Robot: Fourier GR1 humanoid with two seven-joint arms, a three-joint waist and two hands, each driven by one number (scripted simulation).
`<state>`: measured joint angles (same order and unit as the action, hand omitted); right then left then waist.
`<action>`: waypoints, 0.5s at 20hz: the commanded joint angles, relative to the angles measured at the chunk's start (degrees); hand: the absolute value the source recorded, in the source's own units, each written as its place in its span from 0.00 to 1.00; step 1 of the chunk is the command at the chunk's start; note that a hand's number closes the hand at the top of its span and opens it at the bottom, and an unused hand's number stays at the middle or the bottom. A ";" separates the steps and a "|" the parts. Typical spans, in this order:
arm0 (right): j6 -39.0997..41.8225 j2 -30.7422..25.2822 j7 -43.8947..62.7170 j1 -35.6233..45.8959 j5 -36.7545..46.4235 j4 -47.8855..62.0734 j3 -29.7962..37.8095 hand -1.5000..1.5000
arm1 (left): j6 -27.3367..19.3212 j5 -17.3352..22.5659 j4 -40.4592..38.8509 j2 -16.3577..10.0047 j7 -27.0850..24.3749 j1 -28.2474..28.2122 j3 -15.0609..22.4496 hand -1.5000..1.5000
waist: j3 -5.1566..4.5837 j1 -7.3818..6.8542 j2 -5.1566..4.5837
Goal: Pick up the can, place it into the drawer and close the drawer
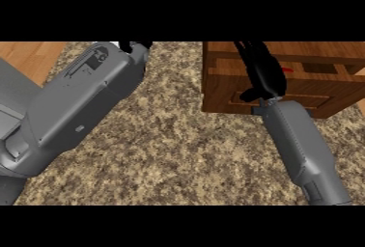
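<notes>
A wooden drawer unit (228, 87) stands on the counter at the upper right, its drawer pulled open at the front. My right hand (265, 72) lies stretched out over it, fingers pointing away from me and thumb sticking out to the left near the unit's front. A small red sliver, probably the can (287, 70), peeks out at the hand's right side inside the drawer; the hand hides the remainder. My left hand (135, 46) shows only as a bit of black at the top edge, beyond its big grey forearm (78, 101).
The speckled brown counter top (178, 154) fills the middle and bottom. A strip of lighter wood (28, 55) runs along the upper left. The left forearm covers most of the left side.
</notes>
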<state>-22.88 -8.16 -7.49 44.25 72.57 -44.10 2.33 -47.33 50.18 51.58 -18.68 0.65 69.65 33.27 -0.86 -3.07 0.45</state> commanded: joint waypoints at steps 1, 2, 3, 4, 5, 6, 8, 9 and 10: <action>-7.86 1.26 -0.12 0.93 0.30 9.27 2.37 0.00 | 1.95 -0.41 3.87 -2.91 0.29 -3.60 -0.61 0.00 | 0.93 -0.67 -1.24; -7.24 0.59 1.16 4.68 0.75 11.70 3.27 0.00 | -0.47 -1.12 3.19 -0.45 0.72 -1.98 0.18 0.00 | 0.97 -0.93 -1.53; -8.67 0.63 0.05 4.15 0.47 12.46 3.47 0.00 | -0.92 -1.46 5.16 -2.17 1.00 -3.91 0.07 0.00 | 0.95 -0.75 -1.18; -9.51 -0.25 0.01 5.79 0.11 13.74 4.57 0.00 | 0.79 -1.16 4.49 -2.94 2.31 -2.91 -0.26 0.00 | 0.97 -0.58 -1.39; -11.49 0.52 0.10 5.69 1.06 15.13 4.13 0.00 | 2.25 -0.98 4.74 -4.80 2.23 -3.39 -1.33 0.00 | 0.95 -0.64 -1.46; -10.14 -0.21 0.64 8.81 1.15 17.12 4.74 0.00 | -0.74 -1.97 5.48 -2.55 2.29 -3.40 -0.05 0.00 | 0.97 -1.02 -1.51; -12.76 0.92 2.08 9.11 2.74 19.70 4.39 0.00 | 0.87 -1.70 6.60 -5.00 4.30 -2.58 -0.93 0.00 | 0.96 -1.02 -1.47; -13.29 0.09 1.87 10.87 2.30 20.52 5.29 0.00 | 2.29 -2.19 6.92 -5.19 1.65 -5.85 -0.75 0.00 | 0.95 -1.66 -1.80; -15.03 -0.36 0.95 11.46 1.78 21.51 6.09 0.00 | -0.41 -2.24 6.98 -3.81 4.28 -1.88 -0.86 0.00 | 1.02 -1.49 -1.86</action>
<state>-33.63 -9.22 -7.26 53.41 74.45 -28.26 6.69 -46.61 48.57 57.15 -22.35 3.09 66.39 32.55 -0.61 -4.02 -0.35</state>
